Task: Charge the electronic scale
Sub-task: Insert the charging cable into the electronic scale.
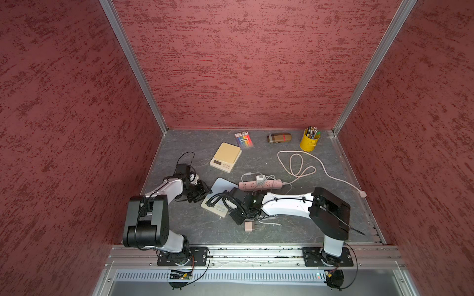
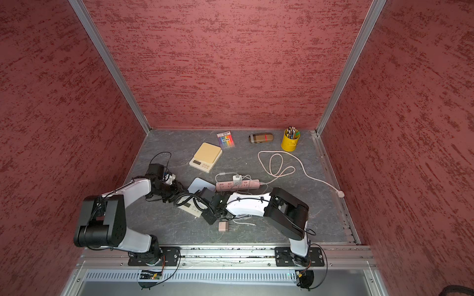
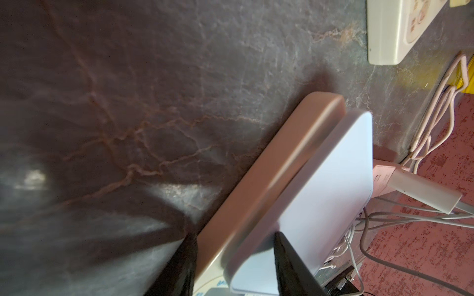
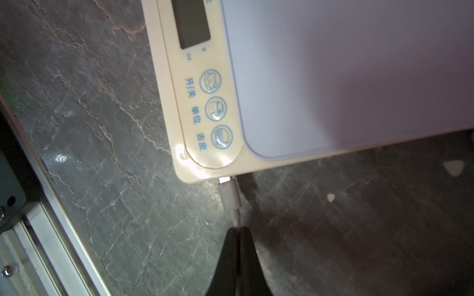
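White plug (image 4: 229, 192) at scale (image 4: 333, 77) edge; right claw (image 4: 239, 228) pinches cable (image 4: 237, 217).

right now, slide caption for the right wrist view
Right tool pinches the thin white charging cable behind its plug, tip at the edge of the cream electronic scale.
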### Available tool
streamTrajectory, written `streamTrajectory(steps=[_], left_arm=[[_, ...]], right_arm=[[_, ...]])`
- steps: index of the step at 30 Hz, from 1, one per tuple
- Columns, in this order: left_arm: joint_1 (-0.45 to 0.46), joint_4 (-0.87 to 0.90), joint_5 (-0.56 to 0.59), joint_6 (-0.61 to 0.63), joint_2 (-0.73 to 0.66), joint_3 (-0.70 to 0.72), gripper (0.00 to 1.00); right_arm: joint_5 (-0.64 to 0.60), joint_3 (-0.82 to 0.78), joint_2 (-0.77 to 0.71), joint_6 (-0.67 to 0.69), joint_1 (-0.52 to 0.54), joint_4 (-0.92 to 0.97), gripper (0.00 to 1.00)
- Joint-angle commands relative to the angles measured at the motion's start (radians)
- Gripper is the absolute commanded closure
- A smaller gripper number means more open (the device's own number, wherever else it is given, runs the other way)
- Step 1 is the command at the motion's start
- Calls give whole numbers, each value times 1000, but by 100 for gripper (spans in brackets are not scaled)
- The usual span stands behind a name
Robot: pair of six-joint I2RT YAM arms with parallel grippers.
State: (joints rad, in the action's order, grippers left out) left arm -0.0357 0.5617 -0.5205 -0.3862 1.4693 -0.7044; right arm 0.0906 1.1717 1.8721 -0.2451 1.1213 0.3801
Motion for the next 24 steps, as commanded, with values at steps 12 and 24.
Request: streamTrajectory(steps=[12,24], left_arm=[[119,91,-35,-167,-80,121,54],[155,82,19,-225,-140,162,58]], right_arm=[[22,67,13,-34,-27,-225,100],[52,154,70,-22,-34,-248,100]])
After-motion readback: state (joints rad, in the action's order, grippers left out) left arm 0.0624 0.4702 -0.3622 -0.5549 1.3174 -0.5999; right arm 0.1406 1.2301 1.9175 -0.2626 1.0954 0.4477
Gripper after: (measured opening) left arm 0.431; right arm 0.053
